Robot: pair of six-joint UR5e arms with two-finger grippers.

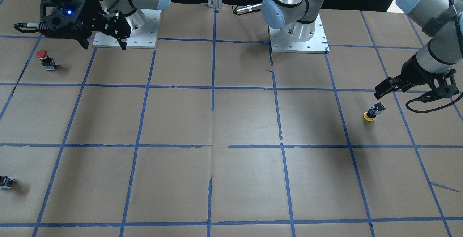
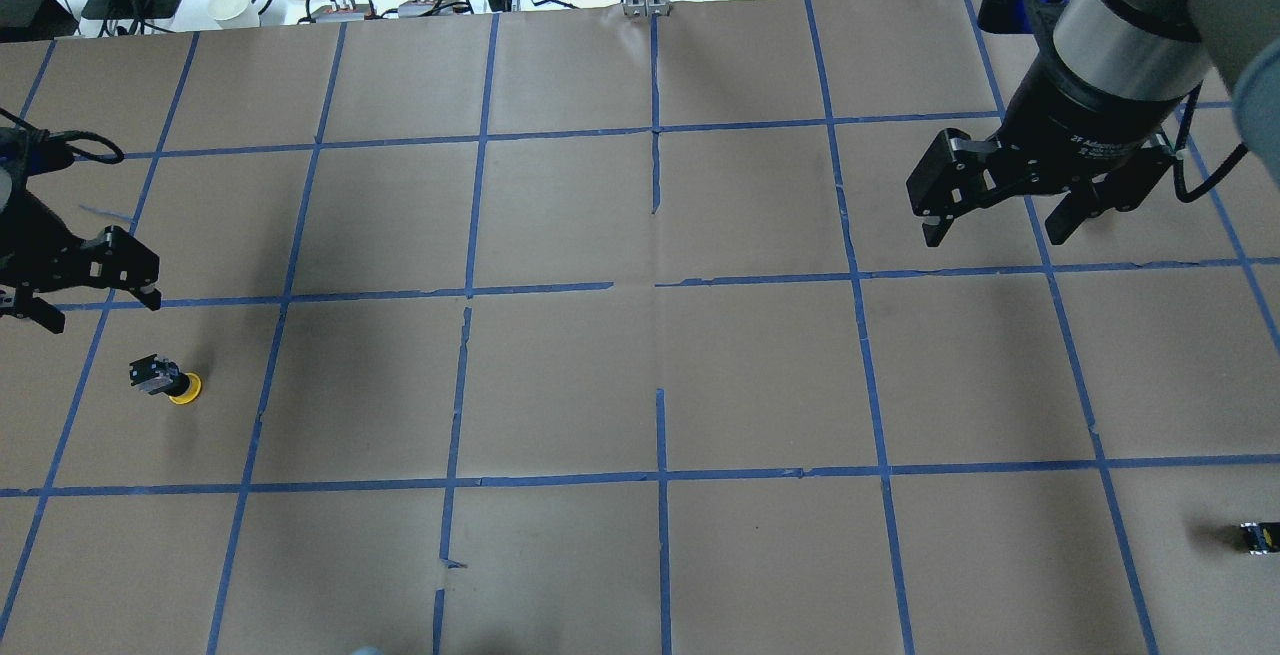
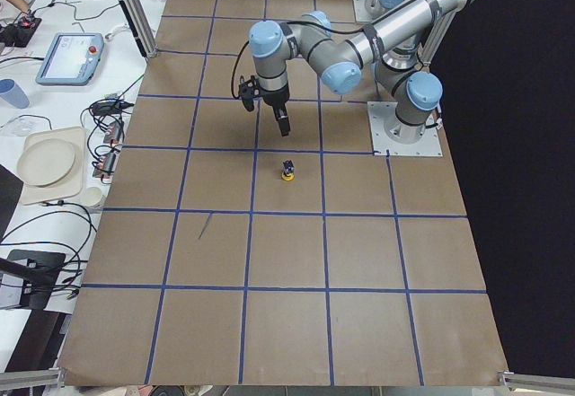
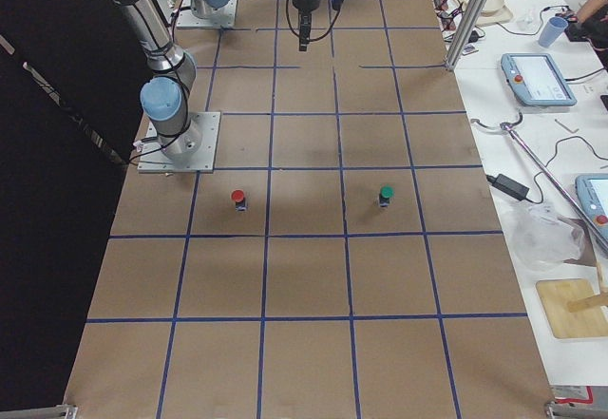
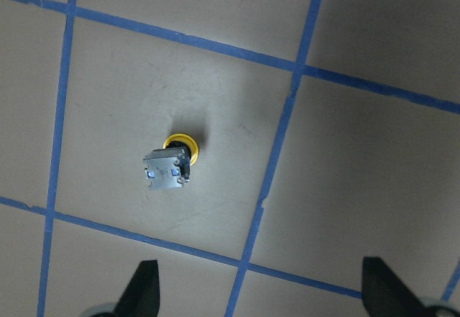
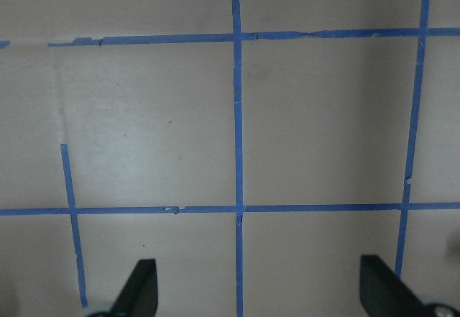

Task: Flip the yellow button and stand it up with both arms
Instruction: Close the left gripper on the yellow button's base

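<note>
The yellow button [image 1: 372,114] rests upside down on its yellow cap, with the grey-black switch body [image 5: 167,172] up and tilted. It also shows in the overhead view [image 2: 166,381] and the exterior left view [image 3: 287,171]. My left gripper [image 2: 95,307] is open and empty. It hovers above the table, just beyond the button on the far side from my base [image 1: 410,91], with both fingertips [image 5: 142,285] at the bottom of its wrist view. My right gripper [image 2: 995,230] is open and empty, high over the table's right half [image 1: 104,44], far from the button.
A red-capped button [image 1: 42,56] stands on the table to the right of my right gripper. A green-capped button [image 4: 386,195] stands further out. Blue tape marks a grid on the brown paper. Cables and dishes sit beyond the far edge.
</note>
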